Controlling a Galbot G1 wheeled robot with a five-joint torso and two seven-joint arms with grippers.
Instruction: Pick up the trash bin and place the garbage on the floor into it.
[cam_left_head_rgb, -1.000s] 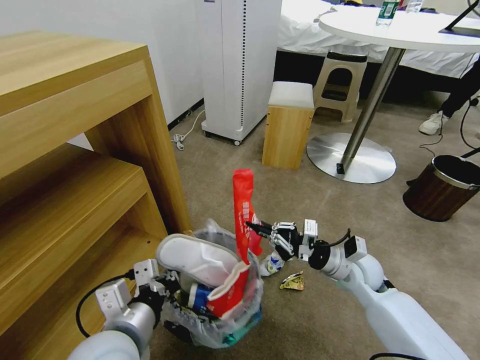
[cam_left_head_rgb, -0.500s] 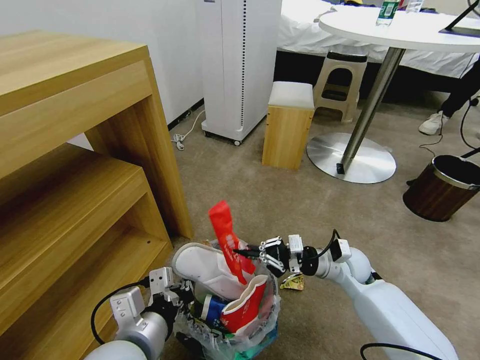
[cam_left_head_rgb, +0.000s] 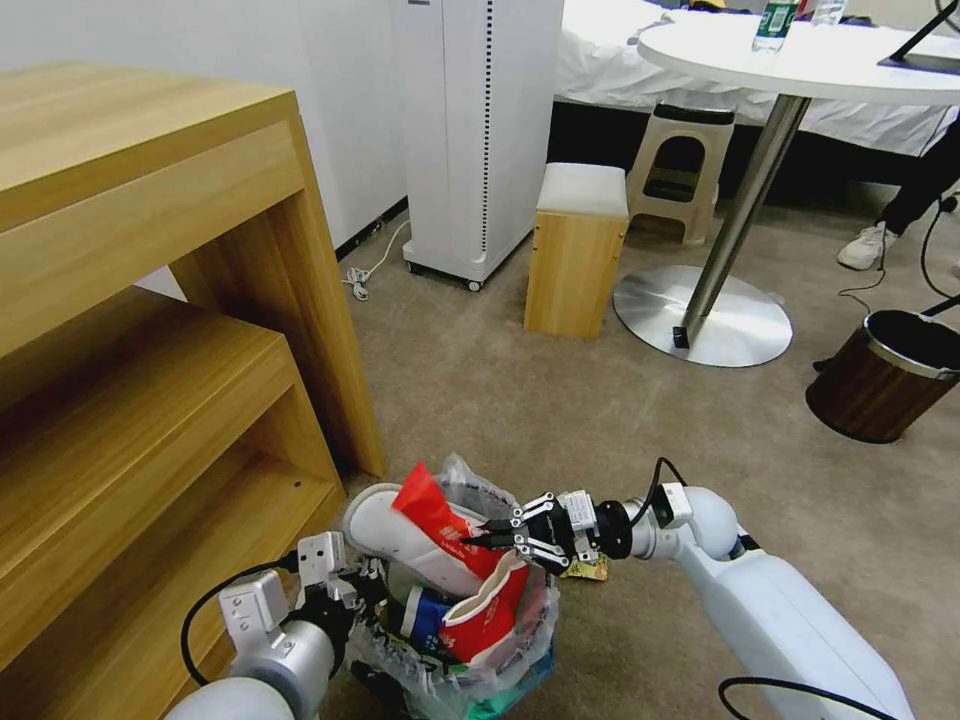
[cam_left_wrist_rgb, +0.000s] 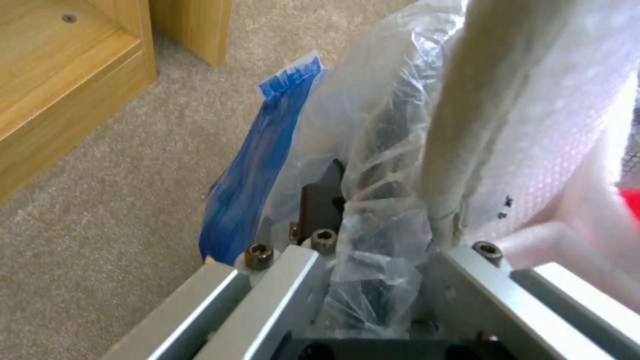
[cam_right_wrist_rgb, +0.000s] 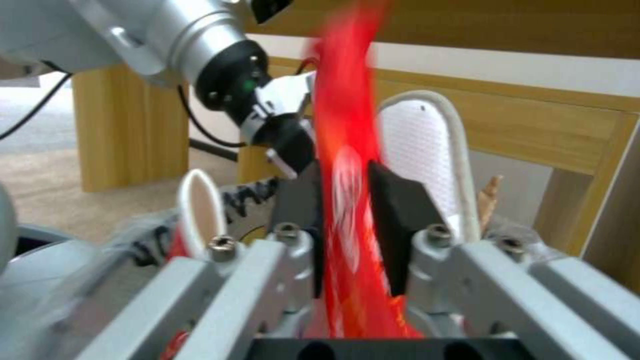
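My right gripper (cam_left_head_rgb: 487, 535) pinches the red wrapper (cam_left_head_rgb: 432, 513) over the trash bin (cam_left_head_rgb: 470, 670), near side of floor (cam_left_head_rgb: 560, 420), by wood shelf (cam_left_head_rgb: 150, 330). Left gripper (cam_left_head_rgb: 345, 590) clamps bin's left rim thru bag. White slipper (cam_left_head_rgb: 385, 520) & crushed cup (cam_left_head_rgb: 487, 610) inside.

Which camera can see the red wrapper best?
The head view: the whole red wrapper leans over the trash bin, pinched in the right tool. The right wrist view shows it blurred between the pads. The left wrist view catches a red sliver at the edge.
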